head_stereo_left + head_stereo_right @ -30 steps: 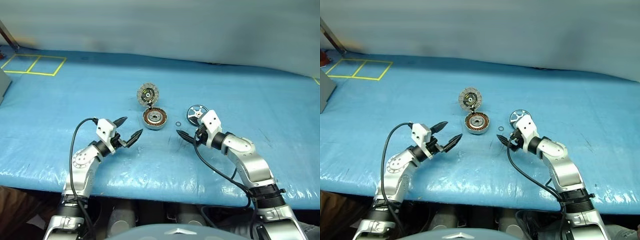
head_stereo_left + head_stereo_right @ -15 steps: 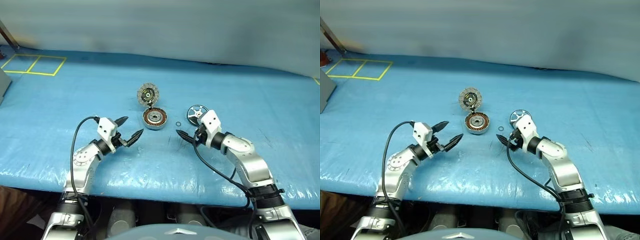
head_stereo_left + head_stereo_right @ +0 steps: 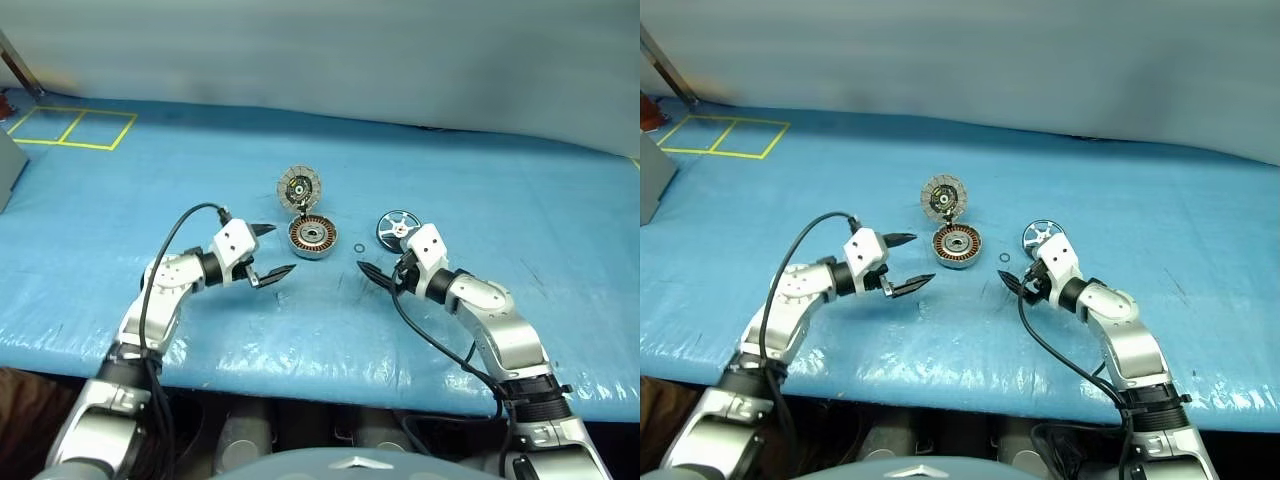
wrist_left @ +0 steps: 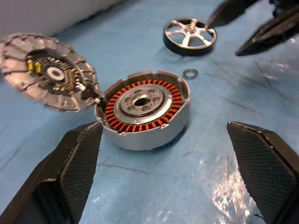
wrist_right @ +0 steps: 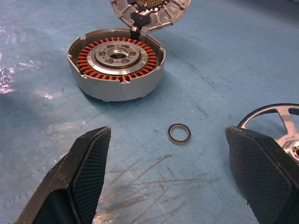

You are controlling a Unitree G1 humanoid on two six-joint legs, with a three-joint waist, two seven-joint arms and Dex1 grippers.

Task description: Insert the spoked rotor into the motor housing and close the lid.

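Copper-wound round silver motor housing (image 3: 311, 236), hinged grey segmented lid (image 3: 298, 187) raised, spoked silver rotor (image 3: 394, 226) beside; left gripper (image 3: 273, 250) and right gripper (image 3: 377, 275) released, empty.

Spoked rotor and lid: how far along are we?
Done: only the setup. The lid stands open, hinged at the motor housing, whose copper windings are exposed. In hand: nothing. The left claw and right claw are both open and empty, flanking the housing. Left: the spoked rotor lies on the blue table cover beside a small ring; it needs inserting, then the lid closing.
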